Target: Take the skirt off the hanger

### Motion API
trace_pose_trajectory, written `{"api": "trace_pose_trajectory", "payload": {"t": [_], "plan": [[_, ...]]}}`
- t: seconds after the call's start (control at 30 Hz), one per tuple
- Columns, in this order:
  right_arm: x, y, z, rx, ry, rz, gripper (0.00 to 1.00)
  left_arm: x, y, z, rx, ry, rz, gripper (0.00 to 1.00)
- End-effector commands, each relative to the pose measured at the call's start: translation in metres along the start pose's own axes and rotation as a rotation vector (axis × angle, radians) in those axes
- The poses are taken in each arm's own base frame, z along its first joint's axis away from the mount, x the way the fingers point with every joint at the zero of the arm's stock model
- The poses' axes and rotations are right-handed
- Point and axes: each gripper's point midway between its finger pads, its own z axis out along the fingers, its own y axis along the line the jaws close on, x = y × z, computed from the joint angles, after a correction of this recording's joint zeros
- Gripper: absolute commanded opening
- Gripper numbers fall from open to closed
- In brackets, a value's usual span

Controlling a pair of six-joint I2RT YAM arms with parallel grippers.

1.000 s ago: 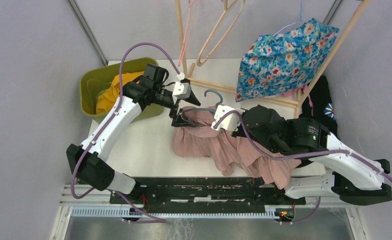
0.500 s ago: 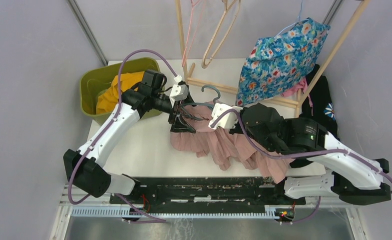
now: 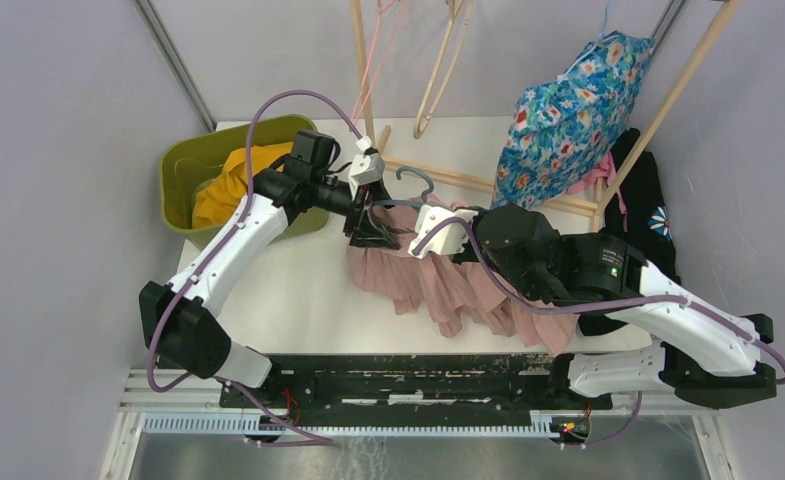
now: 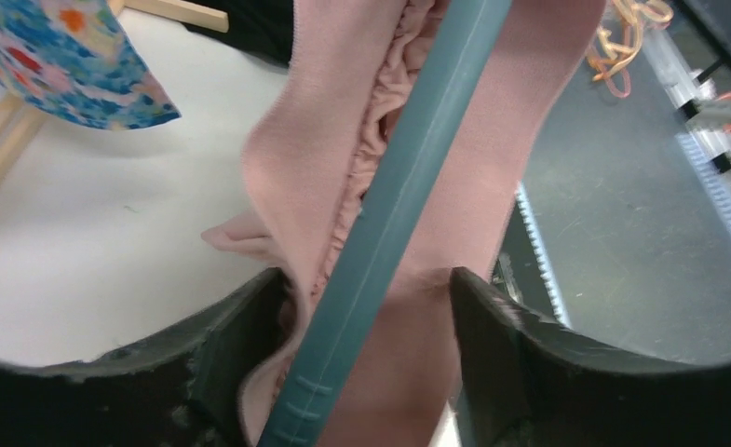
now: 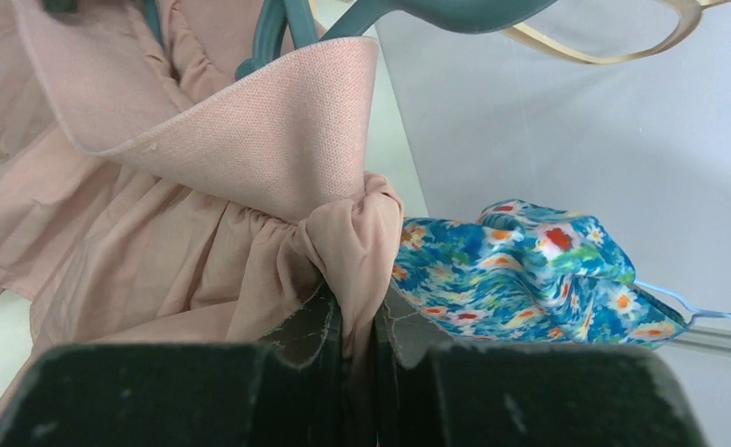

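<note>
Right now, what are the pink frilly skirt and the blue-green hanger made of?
Pink gathered skirt: thin, soft, matte cloth, judging by its folds and gathers; the waistband shows a tight woven grain. Blue-green hanger: probably smooth moulded plastic, with a faint sheen and fine ridged lines near one end.

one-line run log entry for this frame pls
step: skirt removal underway | left gripper: closing on hanger bar plus waistband | right gripper: pinching skirt waistband | skirt not yet off hanger
</note>
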Motion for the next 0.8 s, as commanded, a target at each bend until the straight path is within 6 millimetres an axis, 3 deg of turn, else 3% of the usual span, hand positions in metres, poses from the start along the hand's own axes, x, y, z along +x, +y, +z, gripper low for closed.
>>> {"api": "trace_pose_trajectory", "payload": {"t": [0.0, 0.03, 0.07, 0.33, 0.43, 0.47, 0.57, 0.77], "plan": [[-0.035, -0.037, -0.011, 0.124, -0.144, 0.146, 0.01, -0.015, 0.002, 0.001, -0.002, -0.015, -0.01, 0.42], [-0.035, -0.037, -0.011, 0.124, -0.143, 0.141, 0.01, -0.015, 0.004, 0.001, -0.012, -0.011, -0.022, 0.11], [-0.035, -0.038, -0.011, 0.126, -0.142, 0.142, 0.01, -0.015, 0.006, 0.001, -0.026, -0.011, -0.041, 0.04], [-0.038, -0.041, -0.011, 0.133, -0.147, 0.127, 0.01, -0.018, -0.007, 0.002, 0.041, -0.043, -0.041, 0.03], [-0.039, -0.04, -0.01, 0.129, -0.147, 0.121, 0.01, -0.017, 0.005, 0.002, -0.031, -0.028, -0.034, 0.03], [-0.039, -0.04, -0.01, 0.128, -0.147, 0.122, 0.01, -0.016, 0.008, 0.002, -0.052, -0.029, -0.06, 0.12], [-0.038, -0.041, -0.01, 0.136, -0.144, 0.129, 0.01, -0.023, 0.024, 0.001, -0.144, -0.039, -0.165, 0.04], [-0.037, -0.04, -0.009, 0.137, -0.135, 0.128, 0.01, -0.035, 0.018, -0.001, -0.113, -0.05, -0.142, 0.03]]}}
